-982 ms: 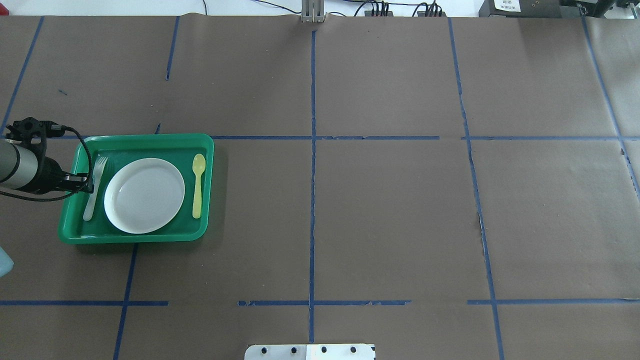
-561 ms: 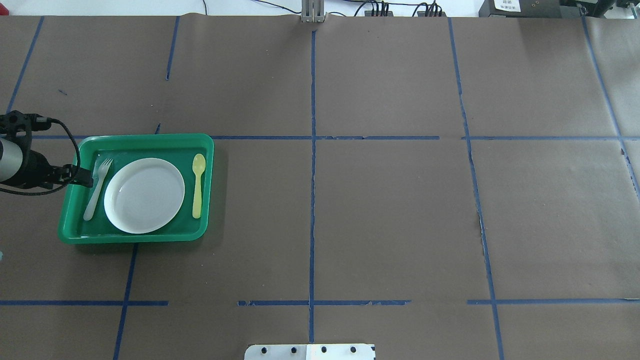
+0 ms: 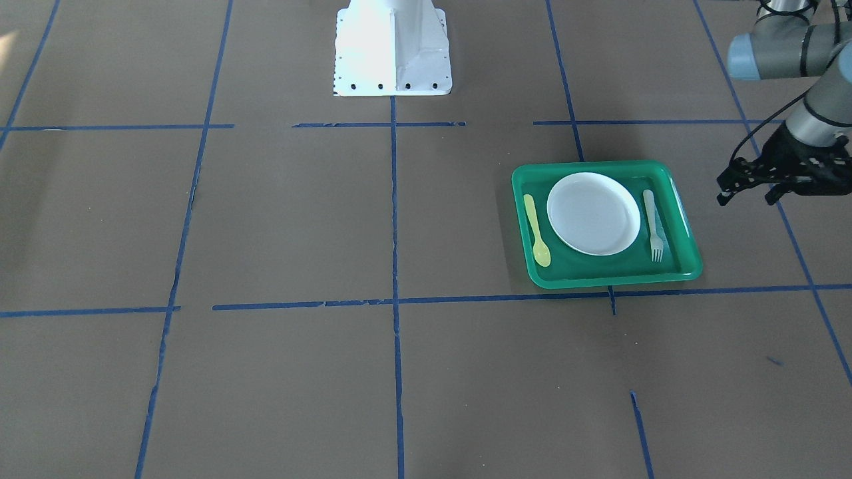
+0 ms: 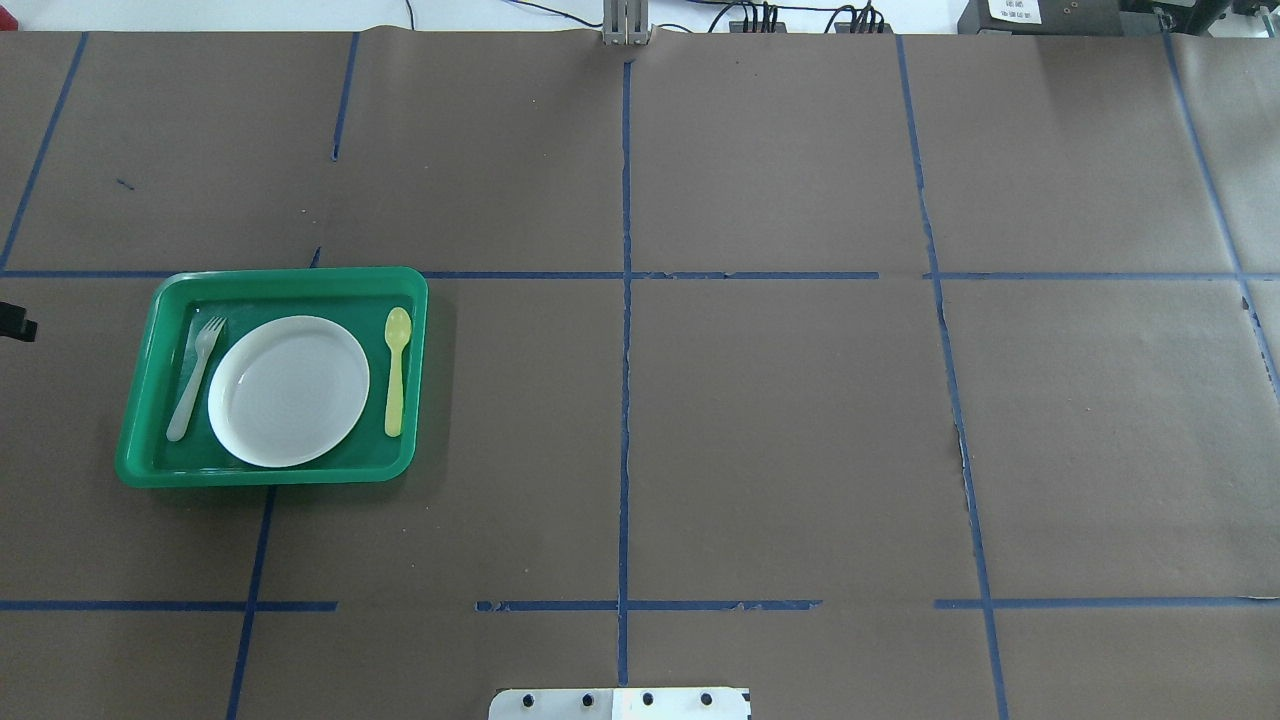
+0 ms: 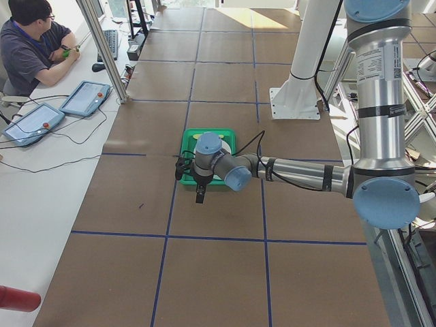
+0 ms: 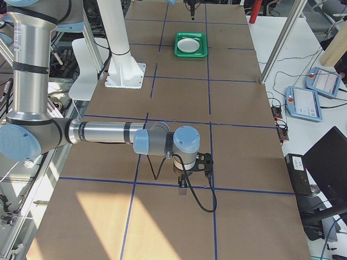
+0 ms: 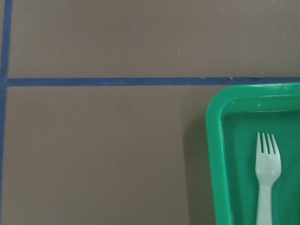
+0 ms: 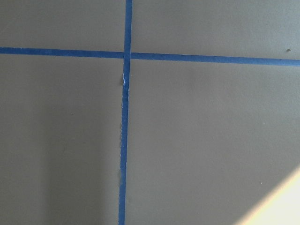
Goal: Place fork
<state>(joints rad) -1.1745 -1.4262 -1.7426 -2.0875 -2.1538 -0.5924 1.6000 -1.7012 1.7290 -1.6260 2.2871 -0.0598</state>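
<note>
The pale translucent fork point(image 4: 195, 375) lies in the green tray point(image 4: 290, 277), left of the white plate point(image 4: 288, 390), tines toward the far side. It also shows in the front view point(image 3: 653, 226) and the left wrist view point(image 7: 267, 178). A yellow spoon point(image 4: 396, 370) lies on the plate's other side. My left gripper point(image 3: 745, 198) hangs open and empty above the table, outside the tray's edge; only a sliver of it shows at the overhead view's left edge point(image 4: 15, 325). My right gripper point(image 6: 184, 184) shows only in the right side view, far from the tray, and I cannot tell whether it is open or shut.
A white post point(image 3: 393, 46) stands at the table's middle near edge. Blue tape lines cross the brown paper. An operator point(image 5: 30, 41) sits at a side desk with tablets point(image 5: 85, 97).
My left arm has drawn back leftward from over the tray's fork side, almost out of the overhead view. The fork, plate and spoon have not moved.
</note>
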